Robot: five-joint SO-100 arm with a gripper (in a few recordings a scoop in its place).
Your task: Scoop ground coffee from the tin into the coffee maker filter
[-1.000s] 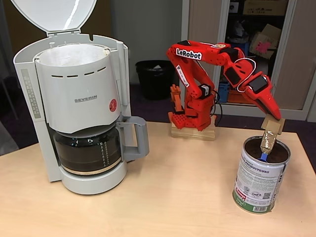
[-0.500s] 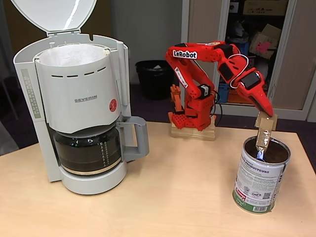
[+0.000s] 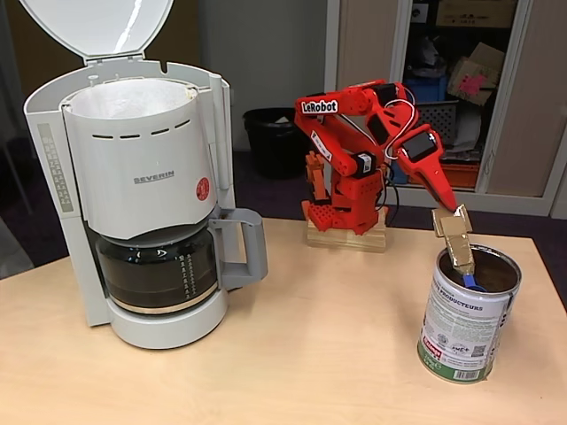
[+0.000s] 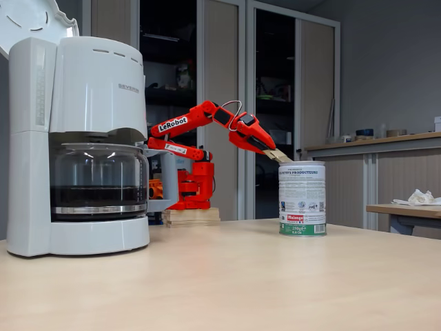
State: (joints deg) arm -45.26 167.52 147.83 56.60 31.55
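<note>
The shiny cylindrical tin (image 3: 468,314), wrapped in a white, blue and green printed label, stands on the pale wood-grain table (image 3: 310,354) at about 4 o'clock in a fixed view. Dark ground coffee (image 3: 496,276) fills it. The gripper (image 3: 459,250), tan and tape-wrapped on a glossy red arm, dips over the rim; a blue scoop (image 3: 473,283) juts from it, and the jaws are shut on it. At 9 o'clock the matte grey coffee maker (image 3: 142,195) stands lid up, its white paper filter (image 3: 133,97) showing. A black bin (image 3: 276,140) sits behind on dark flooring.
</note>
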